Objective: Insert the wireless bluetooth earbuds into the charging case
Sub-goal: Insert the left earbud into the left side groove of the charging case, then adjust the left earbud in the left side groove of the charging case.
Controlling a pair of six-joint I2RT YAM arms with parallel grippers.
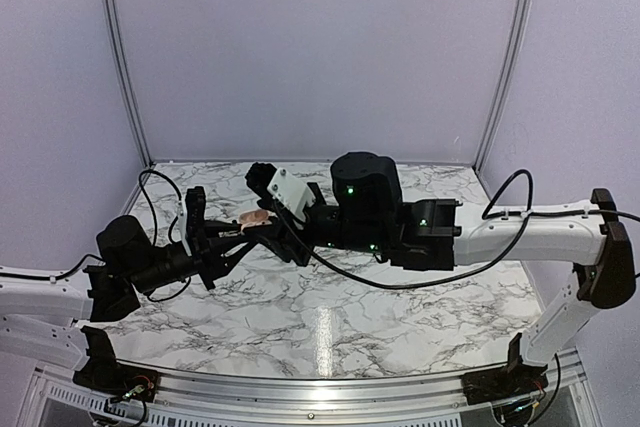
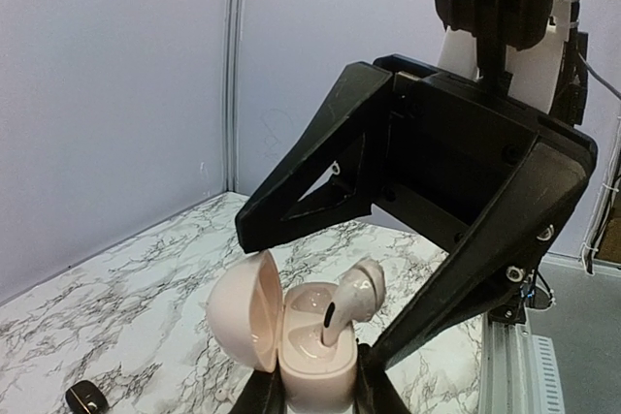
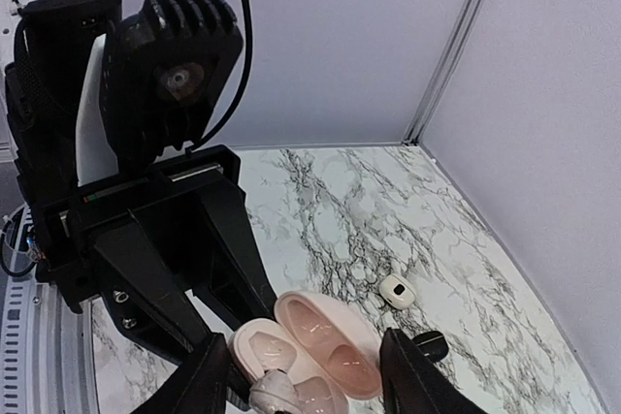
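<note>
My left gripper (image 2: 315,390) is shut on the base of a pale pink charging case (image 2: 301,346) and holds it above the table, with the lid (image 2: 243,312) swung open to the left. One pink earbud (image 2: 354,298) stands stem-down in the right slot, its head tilted out to the right. The other slot shows bare. My right gripper (image 3: 309,385) hovers over the case (image 3: 330,346) with its jaws open, one finger on each side of the earbud (image 3: 277,395) and not pressing it. From above, the case (image 1: 255,217) shows between both grippers at centre left.
A small white object (image 3: 396,291) and a black one (image 3: 432,344) lie on the marble table (image 3: 369,210) beyond the case. Another small black piece (image 2: 85,397) lies on the table at the left. Walls close the back and both sides.
</note>
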